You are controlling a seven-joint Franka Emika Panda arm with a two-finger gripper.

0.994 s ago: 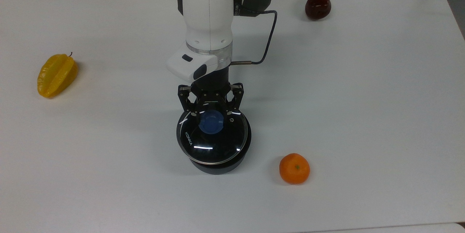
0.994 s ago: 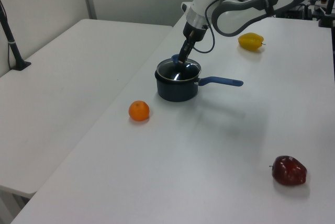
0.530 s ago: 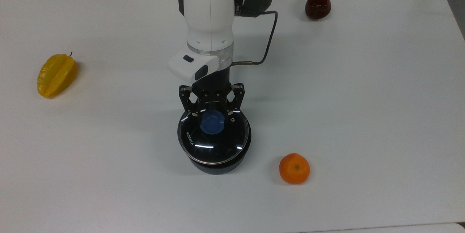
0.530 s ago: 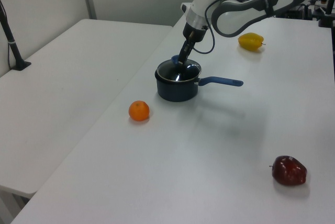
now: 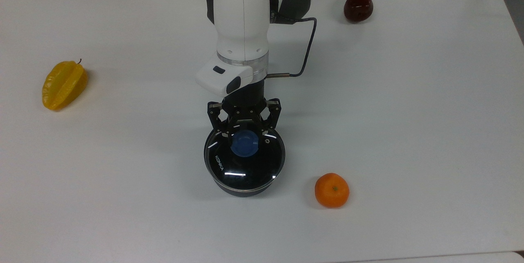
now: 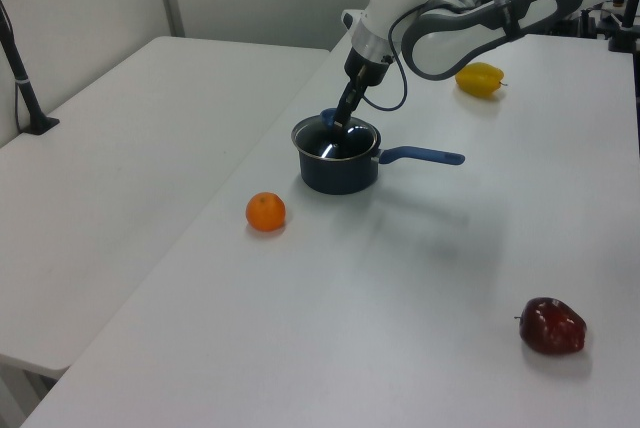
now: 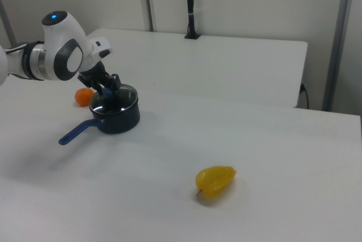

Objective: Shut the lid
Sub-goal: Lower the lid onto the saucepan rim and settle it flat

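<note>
Since a second ago the arm has carried the lid a little toward the top view's right, so it now sits nearly centred over the black saucepan, where before it overhung the pan's left side.

In the top view the gripper stands over the blue knob with its fingers on either side of it, apparently pinching it. The pan's dark wall shows below the metal rim on the near side only. An orange lies near on the right, a yellow starfruit well apart on the left, and a dark red fruit far off on the right.

In the left view the lid looks level with the pan's mouth, with the blue handle pointing to the left view's right. Whether the rim is fully seated I cannot tell.

In the right view the gripper leans over the lid at a slant.

The risk, as I judge it: letting go while one edge rides on the pan's lip would leave the lid cocked, or let it slide off. A slanted pull away could also drag the knob and shift lid or pan.
</note>
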